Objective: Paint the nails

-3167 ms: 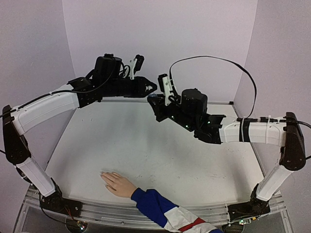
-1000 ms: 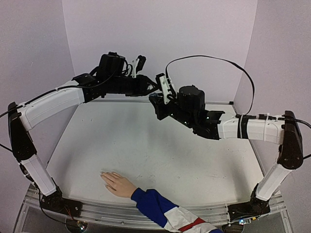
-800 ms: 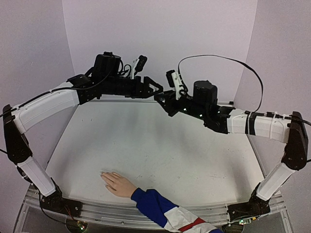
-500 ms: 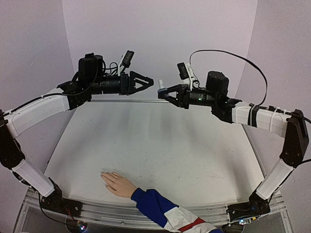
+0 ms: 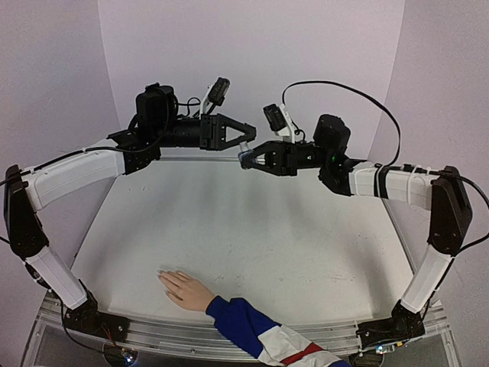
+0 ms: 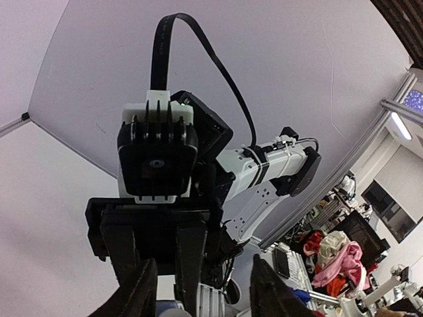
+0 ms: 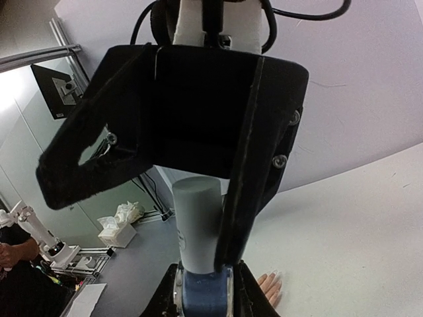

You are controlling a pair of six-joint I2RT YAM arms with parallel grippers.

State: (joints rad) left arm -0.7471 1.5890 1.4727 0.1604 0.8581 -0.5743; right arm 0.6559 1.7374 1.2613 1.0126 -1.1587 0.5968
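Observation:
High above the table's far side, my right gripper (image 5: 245,158) (image 7: 201,298) is shut on a small blue bottle (image 7: 201,295) with a tall white cap (image 7: 197,224). My left gripper (image 5: 246,139) (image 6: 203,294) faces it, open, with its jaws straddling the cap. One left finger (image 7: 248,191) lies against the cap's side and the other stands well apart. The pale hand (image 5: 186,290) with the blue, white and red sleeve (image 5: 260,334) rests palm down at the table's near edge. Its nails (image 5: 162,274) are pale; its fingertips (image 7: 269,288) show far below the bottle.
Lilac walls close in the white table (image 5: 244,237) at the back and sides. Both arms arch in from the near corners and meet up high. A black cable (image 5: 344,92) loops above the right arm.
Half a second ago the grippers stood apart; they have come back together and the left jaws now straddle the cap. The hand has not moved.

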